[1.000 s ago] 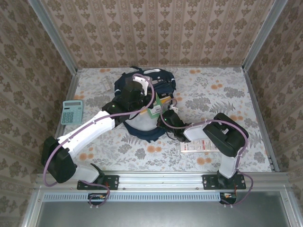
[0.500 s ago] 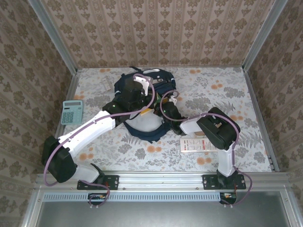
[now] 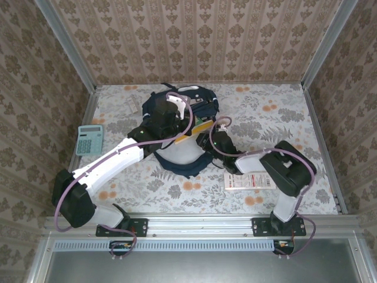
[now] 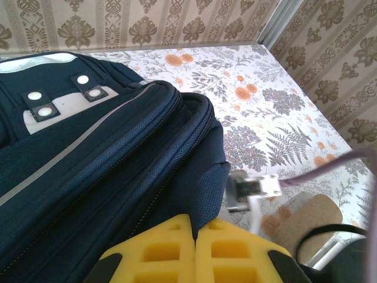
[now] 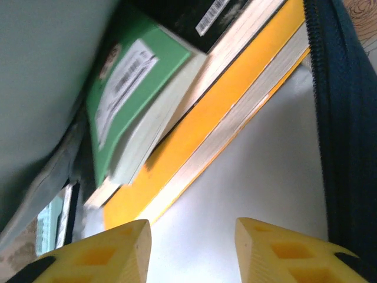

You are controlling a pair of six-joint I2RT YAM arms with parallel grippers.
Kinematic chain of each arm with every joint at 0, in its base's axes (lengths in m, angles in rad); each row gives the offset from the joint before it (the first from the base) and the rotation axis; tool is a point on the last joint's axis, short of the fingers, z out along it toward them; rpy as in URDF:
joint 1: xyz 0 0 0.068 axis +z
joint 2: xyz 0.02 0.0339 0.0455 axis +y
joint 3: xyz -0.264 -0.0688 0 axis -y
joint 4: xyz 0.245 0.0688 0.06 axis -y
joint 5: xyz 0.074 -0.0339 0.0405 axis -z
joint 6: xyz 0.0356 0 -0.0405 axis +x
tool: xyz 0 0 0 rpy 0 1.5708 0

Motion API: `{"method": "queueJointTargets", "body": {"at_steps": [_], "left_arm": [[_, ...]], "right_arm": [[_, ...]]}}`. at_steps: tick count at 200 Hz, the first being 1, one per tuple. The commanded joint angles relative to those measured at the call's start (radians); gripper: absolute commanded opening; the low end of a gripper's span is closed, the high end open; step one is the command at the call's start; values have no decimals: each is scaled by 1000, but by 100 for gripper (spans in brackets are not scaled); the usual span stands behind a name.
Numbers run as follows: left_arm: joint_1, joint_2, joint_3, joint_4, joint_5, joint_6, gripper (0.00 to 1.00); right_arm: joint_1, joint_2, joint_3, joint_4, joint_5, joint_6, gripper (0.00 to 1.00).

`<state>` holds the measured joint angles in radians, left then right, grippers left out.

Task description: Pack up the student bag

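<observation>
The navy student bag [image 3: 194, 101] lies in the middle of the table with its mouth facing the arms and its pale lining [image 3: 179, 154] showing. My left gripper [image 4: 195, 229] is shut on the bag's [image 4: 88, 159] fabric edge and holds the mouth up. My right gripper [image 5: 191, 236] stands open inside the mouth, over the white lining [image 5: 265, 177], with nothing between its fingers. Ahead of it, a green book [image 5: 135, 88], an orange book [image 5: 218, 118] and a black book [image 5: 200, 17] lean together inside the bag. In the top view the right gripper [image 3: 205, 137] is at the bag's right side.
A light-blue calculator [image 3: 89, 140] lies at the table's left edge. A white booklet [image 3: 247, 180] lies under the right arm. A small white item [image 3: 133, 106] sits left of the bag. Patterned walls close in the table.
My right gripper, which carried the green book into the bag's mouth, has opened and let it go among the other books. The left gripper has kept its hold.
</observation>
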<state>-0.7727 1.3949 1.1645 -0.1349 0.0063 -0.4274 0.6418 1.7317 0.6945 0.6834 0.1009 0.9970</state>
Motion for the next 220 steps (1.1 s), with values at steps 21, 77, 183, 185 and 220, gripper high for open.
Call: {"method": "queueJointTargets", "body": {"at_steps": [21,77,183,185,220], "left_arm": [[-13,-2,48,46,3,-5,0],[-26,-25,23,39,-29,-12,1],[-39,-45,19,40,-33,-1,1],[-39,-45,18,41,-34,-1,1],[-39,-45,20,43,-34,-1,1]], "right_arm": [[23,-286,-140,-286,75,-59,53],[27,-824,-361,-768,209,7,65],[22,-1407,-488,-1407,306,208,71],[21,-1397,-487,-1401,306,209,71],[13,-1151,-440,-1341,301,227,77]]}}
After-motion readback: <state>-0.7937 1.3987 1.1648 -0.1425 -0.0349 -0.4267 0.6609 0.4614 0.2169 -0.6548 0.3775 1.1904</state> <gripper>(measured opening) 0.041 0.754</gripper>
